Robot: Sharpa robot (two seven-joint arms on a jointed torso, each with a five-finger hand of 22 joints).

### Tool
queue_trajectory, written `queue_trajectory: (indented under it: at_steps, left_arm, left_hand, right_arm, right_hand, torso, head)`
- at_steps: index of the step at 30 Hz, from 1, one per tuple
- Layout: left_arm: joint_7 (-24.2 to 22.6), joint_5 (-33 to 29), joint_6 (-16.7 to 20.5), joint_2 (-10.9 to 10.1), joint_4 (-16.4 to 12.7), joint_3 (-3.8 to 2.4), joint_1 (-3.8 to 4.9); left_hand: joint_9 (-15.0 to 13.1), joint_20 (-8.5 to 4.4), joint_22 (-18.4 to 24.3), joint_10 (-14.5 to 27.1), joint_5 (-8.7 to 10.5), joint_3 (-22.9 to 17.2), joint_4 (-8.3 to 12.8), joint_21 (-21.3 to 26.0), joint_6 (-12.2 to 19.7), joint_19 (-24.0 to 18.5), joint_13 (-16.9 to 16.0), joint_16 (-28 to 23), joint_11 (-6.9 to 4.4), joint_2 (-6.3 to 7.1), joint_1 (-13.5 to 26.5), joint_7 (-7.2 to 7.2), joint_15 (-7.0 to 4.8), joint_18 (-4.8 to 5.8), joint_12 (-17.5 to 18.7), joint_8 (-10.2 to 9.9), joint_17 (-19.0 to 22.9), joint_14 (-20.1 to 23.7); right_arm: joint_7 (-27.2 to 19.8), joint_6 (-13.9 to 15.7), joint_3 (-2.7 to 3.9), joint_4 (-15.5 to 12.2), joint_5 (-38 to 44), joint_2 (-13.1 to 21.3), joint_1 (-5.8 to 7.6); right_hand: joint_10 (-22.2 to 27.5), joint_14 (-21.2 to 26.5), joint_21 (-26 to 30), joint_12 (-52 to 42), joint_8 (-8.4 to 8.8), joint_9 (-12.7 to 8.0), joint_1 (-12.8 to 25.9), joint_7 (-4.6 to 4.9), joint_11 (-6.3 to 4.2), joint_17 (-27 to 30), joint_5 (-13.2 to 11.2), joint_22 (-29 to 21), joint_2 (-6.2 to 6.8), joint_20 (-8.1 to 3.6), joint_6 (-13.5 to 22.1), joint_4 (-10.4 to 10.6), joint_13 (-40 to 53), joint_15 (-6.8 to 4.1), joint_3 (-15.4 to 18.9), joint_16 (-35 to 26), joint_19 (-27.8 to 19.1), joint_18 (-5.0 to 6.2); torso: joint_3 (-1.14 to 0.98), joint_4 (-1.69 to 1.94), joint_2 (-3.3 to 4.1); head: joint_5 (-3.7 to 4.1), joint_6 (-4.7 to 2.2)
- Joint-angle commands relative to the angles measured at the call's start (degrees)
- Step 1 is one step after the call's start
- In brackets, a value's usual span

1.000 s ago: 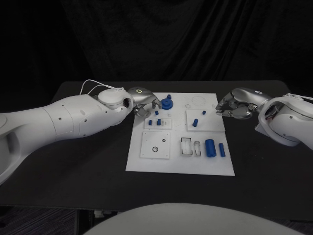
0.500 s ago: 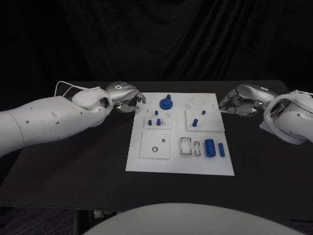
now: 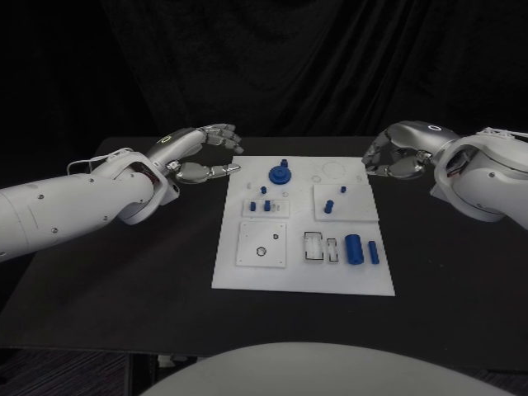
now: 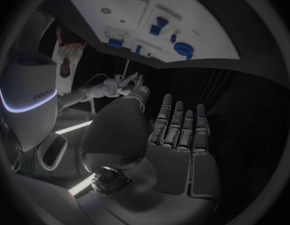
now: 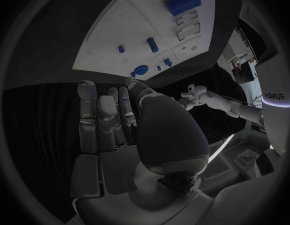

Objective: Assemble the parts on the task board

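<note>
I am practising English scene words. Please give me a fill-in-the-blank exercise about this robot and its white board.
1. The task board lies on a ____ table.
2. The left hand holds ____.
3. The round blue part stands at the board's ____ edge, away from the robot.
4. Both hands hover ____ the board.

Missing words: black; nothing; far; beside

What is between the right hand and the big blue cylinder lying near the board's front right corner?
The raised white plate with blue pegs. The right hand hangs empty off the task board's far right edge; that plate lies between it and the blue cylinder.
</note>
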State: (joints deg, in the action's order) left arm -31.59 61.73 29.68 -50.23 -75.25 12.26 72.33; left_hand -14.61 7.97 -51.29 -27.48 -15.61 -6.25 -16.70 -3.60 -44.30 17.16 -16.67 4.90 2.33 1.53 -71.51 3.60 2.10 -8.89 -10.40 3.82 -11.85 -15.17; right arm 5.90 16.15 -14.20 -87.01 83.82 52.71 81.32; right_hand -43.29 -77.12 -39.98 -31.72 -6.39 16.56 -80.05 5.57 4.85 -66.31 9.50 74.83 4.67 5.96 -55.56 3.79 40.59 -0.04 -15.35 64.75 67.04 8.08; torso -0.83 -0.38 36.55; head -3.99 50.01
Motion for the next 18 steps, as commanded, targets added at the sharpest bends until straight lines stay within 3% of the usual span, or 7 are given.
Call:
queue_trajectory:
  at_steps: [1,2,3,7,10,13,18]
  left_arm:
    - [-9.8,-25.7,-11.6,-0.4,-0.8,-0.04,-0.35]
    - [-10.3,-28.9,-13.4,-0.6,-1.0,-0.04,-0.49]
    - [-10.7,-31.8,-15.1,-0.7,-1.2,-0.04,-0.63]
    - [-11.9,-42.8,-20.6,-1.8,-3.2,-0.03,-1.28]
    - [-12.5,-46.8,-22.3,-2.9,-5.3,-0.03,-1.67]
    - [-13.1,-48.9,-23.3,-3.6,-7.1,-0.03,-1.98]
    - [-13.9,-50.6,-24.2,-4.3,-8.4,-0.02,-2.29]
  left_hand:
    - [1.6,0.32,4.6,9.4,-0.22,4.5,0.4,0.3,3.0,-3.3,6.3,-3.2,0.52,-1.93,3.1,0.61,0.43,-0.82,4.4,0.1,5.2,6.8]
    - [2.7,0.46,9.4,11.8,-0.26,5.7,-0.1,0.6,5.3,-5.5,8.2,-3.5,0.63,-2.38,3.2,0.54,0.45,-0.80,5.3,-0.2,6.5,8.5]
    - [5.3,1.43,15.7,15.2,-0.30,8.7,-0.2,0.6,11.3,-8.3,11.1,-4.0,0.73,-3.89,3.2,0.54,1.24,-0.89,6.5,-0.4,8.9,11.4]
    - [9.9,2.60,23.3,20.0,-0.21,14.7,0.0,0.8,20.9,-9.4,14.9,-4.5,-0.98,-6.91,1.2,-2.40,2.75,-0.99,7.3,-1.3,11.2,14.0]
    - [11.1,2.90,26.2,21.5,-0.32,16.7,-0.1,1.0,22.8,-10.3,15.3,-4.8,-1.36,-8.13,0.4,-3.97,2.80,-1.05,7.5,-1.5,11.7,14.9]
    - [11.8,2.74,32.4,22.3,-0.38,18.3,0.0,1.5,22.7,-13.2,15.4,-4.9,-1.78,-8.78,-1.2,-3.87,0.92,-1.34,7.5,-1.4,11.8,15.2]
    - [12.0,2.32,33.9,22.4,-0.39,18.7,0.0,1.6,22.5,-13.7,15.4,-4.9,-1.67,-9.01,-1.8,-4.14,0.42,-1.45,7.4,-1.4,11.8,15.2]
  right_arm:
    - [2.0,-4.1,0.03,0.8,6.2,-0.7,-0.33]
    - [1.9,-4.6,0.03,1.0,6.6,-0.9,-0.53]
    - [1.8,-4.9,0.03,1.3,7.0,-1.1,-0.76]
    - [0.8,-5.2,0.03,2.6,9.7,-2.0,-2.15]
    - [0.1,-4.9,0.04,3.5,11.3,-2.5,-3.06]
    - [-0.6,-4.4,0.04,4.3,12.2,-3.0,-3.78]
    - [-1.9,-3.1,0.04,5.8,13.0,-4.0,-4.74]
  right_hand:
    - [2.0,1.4,2.9,2.4,1.39,-0.2,0.2,-0.31,0.76,1.6,0.1,-0.7,0.97,0.32,2.3,0.0,-2.4,0.47,-0.3,-1.5,-1.2,1.15]
    - [2.9,2.1,4.2,3.4,2.06,-0.4,0.4,-0.69,1.10,2.5,0.0,-1.1,1.11,0.52,3.5,0.1,-3.3,0.72,-0.2,-2.3,-1.8,1.27]
    - [3.6,2.9,5.4,4.3,2.50,-0.7,0.3,-0.83,1.43,3.5,0.0,-1.4,1.24,0.80,4.6,0.0,-4.5,0.88,-0.2,-3.2,-2.3,1.36]
    - [4.6,3.2,6.2,6.5,2.60,-1.6,-0.3,-0.73,1.76,4.4,0.1,-1.4,1.24,1.09,6.3,-0.3,-7.5,1.01,-0.1,-3.4,-2.1,1.45]
    - [2.0,3.1,5.9,7.5,2.30,-2.0,-1.2,-0.65,1.66,5.2,0.1,-1.0,1.05,1.06,5.8,-0.8,-10.5,0.95,-0.4,-3.2,-1.1,1.37]
    - [1.5,3.2,6.2,7.8,2.23,-2.1,-1.5,-0.70,1.63,5.5,0.1,-1.0,1.05,1.04,5.7,-1.0,-11.3,0.91,-0.5,-3.4,-1.1,1.41]
    - [1.1,3.2,6.2,8.3,2.07,-2.2,-1.4,-0.58,1.68,5.6,0.1,-0.8,1.06,1.04,5.2,-1.0,-12.3,0.94,-0.5,-3.1,-0.9,1.35]
  torso:
    - [0.21,0.41,0.19]
    - [0.29,0.57,0.25]
    - [0.33,0.65,0.31]
    - [0.90,1.34,0.67]
    - [1.29,1.85,0.83]
    - [1.74,2.43,1.04]
    - [2.24,2.95,1.20]
  head:
    - [0.44,-0.01]
    - [0.75,-0.01]
    - [0.99,-0.01]
    - [3.22,-0.01]
    - [4.57,-0.01]
    - [5.80,-0.01]
    - [6.22,-0.01]
